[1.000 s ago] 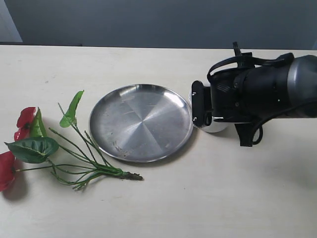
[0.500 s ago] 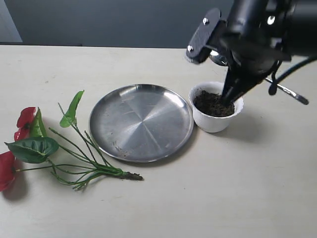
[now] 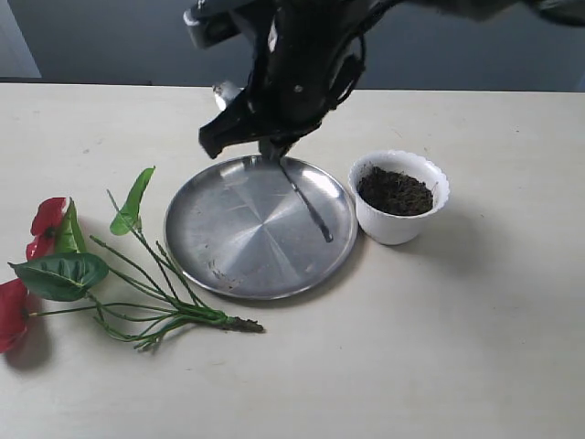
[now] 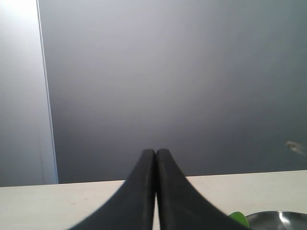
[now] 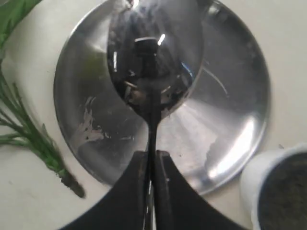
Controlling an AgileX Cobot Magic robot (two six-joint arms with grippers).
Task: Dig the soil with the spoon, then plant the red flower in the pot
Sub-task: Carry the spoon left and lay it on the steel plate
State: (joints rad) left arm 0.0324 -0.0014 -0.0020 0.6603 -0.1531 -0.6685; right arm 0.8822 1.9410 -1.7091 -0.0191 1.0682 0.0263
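My right gripper (image 3: 256, 133) hangs over the far edge of the round steel plate (image 3: 247, 247), shut on the handle of the silver spoon (image 3: 306, 206). In the right wrist view the spoon (image 5: 153, 57) sticks out past the fingertips, and its shiny bowl shows dark reflections and a few specks. To the plate's right stands the white scalloped pot (image 3: 398, 227), filled with dark soil (image 3: 395, 190). The red flower (image 3: 64, 265) lies flat at the table's left. My left gripper (image 4: 156, 151) is shut on nothing and does not show in the exterior view.
The plate (image 5: 230, 96) lies between the flower stems (image 5: 29, 134) and the pot (image 5: 268, 177). The right arm's black body reaches in from the top over the plate. Bare cream table runs along the front; a grey wall stands behind.
The right arm rose from the pot and swung left, carrying the spoon over the steel plate. The pot and its soil are now uncovered. The flower and plate have not moved.
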